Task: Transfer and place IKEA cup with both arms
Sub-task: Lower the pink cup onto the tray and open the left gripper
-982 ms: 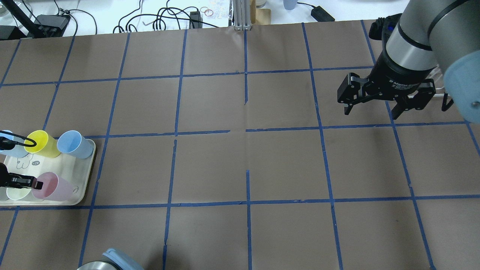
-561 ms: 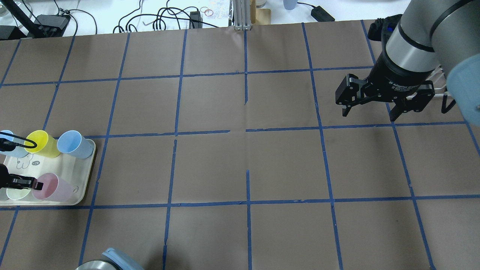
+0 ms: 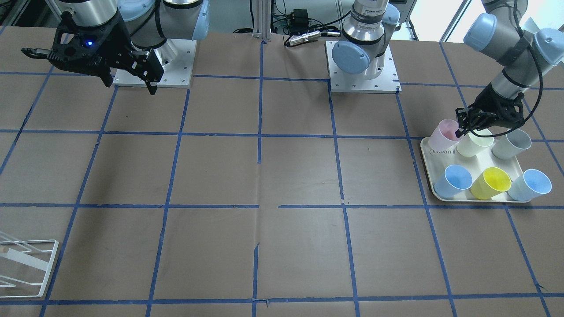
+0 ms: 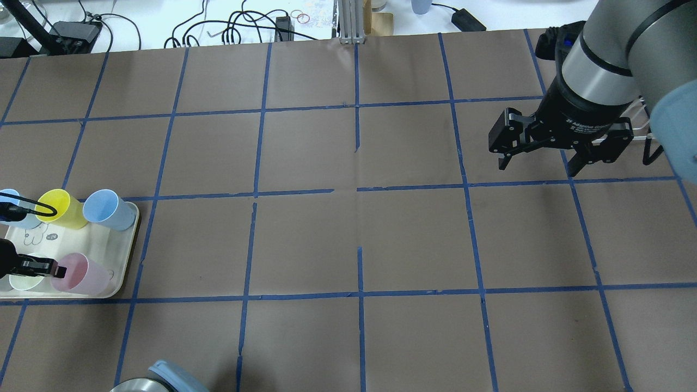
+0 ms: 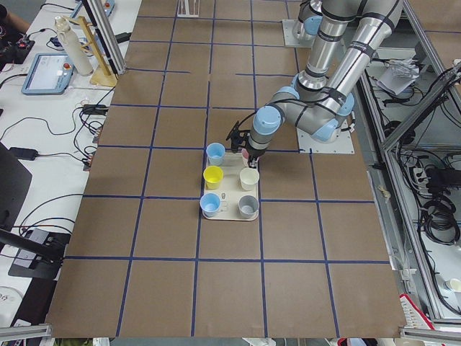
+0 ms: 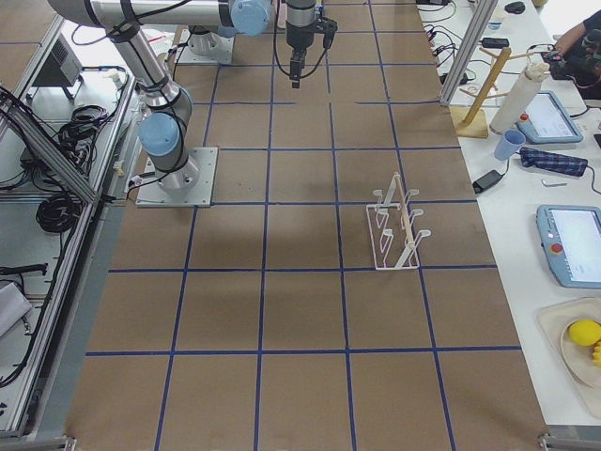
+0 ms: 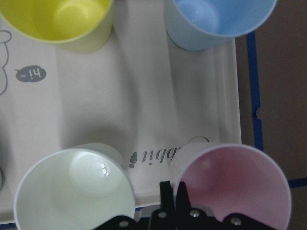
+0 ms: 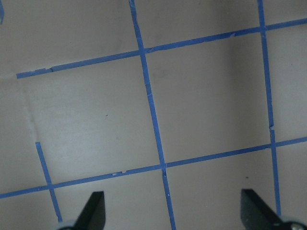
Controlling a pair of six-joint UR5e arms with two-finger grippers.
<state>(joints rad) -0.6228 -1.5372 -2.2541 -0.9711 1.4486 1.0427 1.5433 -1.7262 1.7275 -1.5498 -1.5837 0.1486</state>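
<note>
By its rim, left pincer (image 7: 173, 188) grips IKEA cup (image 7: 232, 189).

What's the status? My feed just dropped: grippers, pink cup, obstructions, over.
Left gripper shut on pink cup rim at tray corner. Right gripper open, empty, over table. Cream cup tight alongside.

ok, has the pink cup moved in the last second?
Yes, slightly. In the overhead view the pink cup, pinched at its rim by the left pincer, has crept toward the near right corner of the tray.
</note>
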